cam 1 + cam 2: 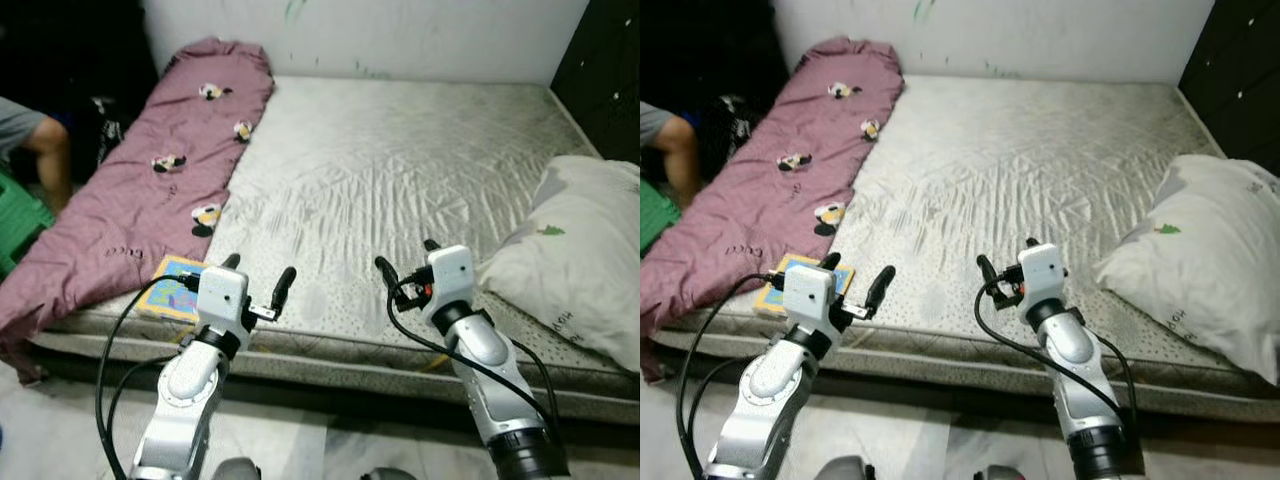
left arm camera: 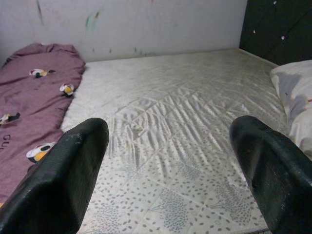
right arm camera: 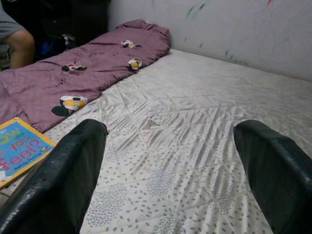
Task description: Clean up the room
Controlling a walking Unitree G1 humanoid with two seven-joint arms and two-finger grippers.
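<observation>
A: Starting at the far left, a person's leg (image 1: 50, 150) shows beside the bed, next to something green (image 1: 22, 222) that I can't make out well; it may be a stool or a crate. Then comes the purple blanket (image 1: 150, 190), laid long down the left side of the mattress (image 1: 400, 150), with its lower end spilling over the edge.

B: And the book?

A: The book (image 1: 172, 285) lies flat at the near left corner of the bed, just beside the blanket's edge and close to the left gripper (image 1: 258, 275). That gripper hovers above the near edge of the mattress, fingers spread wide, nothing between them.

B: The other arm?

A: The right gripper (image 1: 405, 258) hangs over the same near edge, further right, jaws also apart and empty. Past it the white pillow (image 1: 575, 255) slumps at the right side.

B: What could go wrong from here?

A: My guess is that the book is the trouble. It is thin and lies flat on soft bedding, so fingers pressing down could sink in and pinch the sheet instead, or nudge it off the corner onto the floor. The blanket is another risk: grabbed by one spot it would drag, and it might sweep the book along. A wide swing left comes near the person too.
</observation>
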